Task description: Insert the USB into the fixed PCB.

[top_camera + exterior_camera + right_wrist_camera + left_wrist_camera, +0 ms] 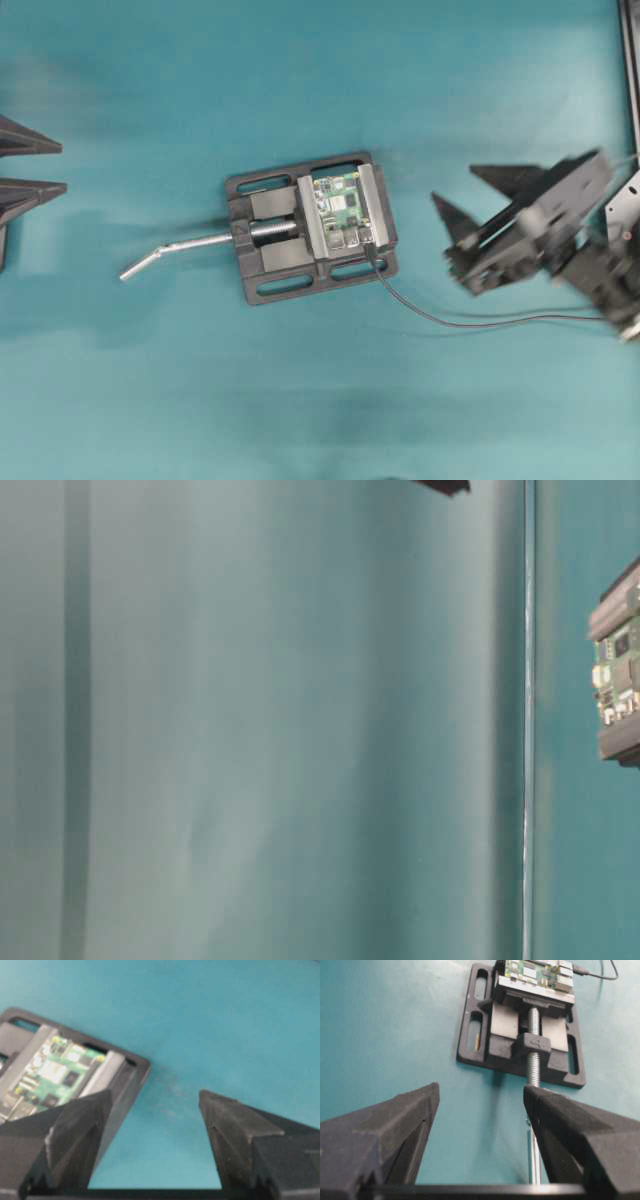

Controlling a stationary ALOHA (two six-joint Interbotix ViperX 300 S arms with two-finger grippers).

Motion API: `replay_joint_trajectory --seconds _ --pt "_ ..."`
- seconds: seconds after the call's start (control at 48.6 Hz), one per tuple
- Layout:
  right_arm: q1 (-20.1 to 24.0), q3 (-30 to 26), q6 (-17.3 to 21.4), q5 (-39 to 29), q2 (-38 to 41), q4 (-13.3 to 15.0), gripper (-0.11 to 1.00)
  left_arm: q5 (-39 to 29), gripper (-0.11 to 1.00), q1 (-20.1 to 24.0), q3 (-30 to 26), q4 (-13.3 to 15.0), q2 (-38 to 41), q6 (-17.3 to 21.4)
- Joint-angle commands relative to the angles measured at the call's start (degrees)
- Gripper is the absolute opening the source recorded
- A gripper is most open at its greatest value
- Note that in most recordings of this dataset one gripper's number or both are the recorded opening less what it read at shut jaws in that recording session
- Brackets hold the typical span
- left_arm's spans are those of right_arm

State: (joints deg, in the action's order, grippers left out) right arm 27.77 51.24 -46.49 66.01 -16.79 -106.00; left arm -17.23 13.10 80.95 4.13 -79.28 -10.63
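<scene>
The green PCB is clamped between the silver jaws of a black vise at mid-table. The USB has its plug against the board's lower right corner, and its thin black cable trails off to the right. How deep the plug sits I cannot tell. My right gripper hovers open to the right of the vise, apart from plug and cable. In its wrist view the right gripper has teal table and, by its left finger, the vise's dark edge between its fingers, with the PCB at left. My left gripper stands open at the far left edge, empty.
The vise's silver screw handle sticks out left toward my left gripper, and in the left wrist view this handle runs just inside the right finger. The table-level view catches the PCB only at its right edge.
</scene>
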Motion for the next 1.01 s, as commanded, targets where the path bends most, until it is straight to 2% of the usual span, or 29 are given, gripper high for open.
replay_joint_trajectory --seconds 0.0,0.144,0.267,0.391,0.493,0.699,0.884,0.987 --pt "-1.6 3.6 -0.2 -2.2 -6.4 3.2 0.76 0.3 0.74 0.1 -0.6 -0.3 0.4 -0.4" --pt "-4.4 10.2 -0.2 -5.9 -16.3 8.5 0.76 0.3 0.74 0.1 -0.6 -0.3 0.4 -0.4" --pt "-8.3 15.4 -1.3 -13.1 -25.7 11.5 0.76 0.3 0.74 0.1 -0.6 -0.3 0.4 -0.4" --pt "-11.2 19.0 -4.7 -19.2 -32.8 11.7 0.76 0.3 0.74 0.2 -0.6 -0.3 0.5 -0.4" --pt "-12.4 21.2 -9.1 -23.5 -38.0 11.8 0.76 0.3 0.74 0.1 -0.6 -0.3 0.5 -0.4" --pt "-12.8 24.5 -16.4 -28.3 -45.4 11.3 0.76 0.3 0.74 0.1 -0.6 -0.3 0.5 -0.4" --pt "-12.8 26.2 -17.3 -30.9 -46.8 11.3 0.76 0.3 0.74 0.1 -0.6 -0.3 0.5 -0.4" --pt "-12.8 27.1 -17.6 -34.2 -46.6 12.3 0.76 0.3 0.74 0.2 -0.6 -0.3 0.5 -0.4"
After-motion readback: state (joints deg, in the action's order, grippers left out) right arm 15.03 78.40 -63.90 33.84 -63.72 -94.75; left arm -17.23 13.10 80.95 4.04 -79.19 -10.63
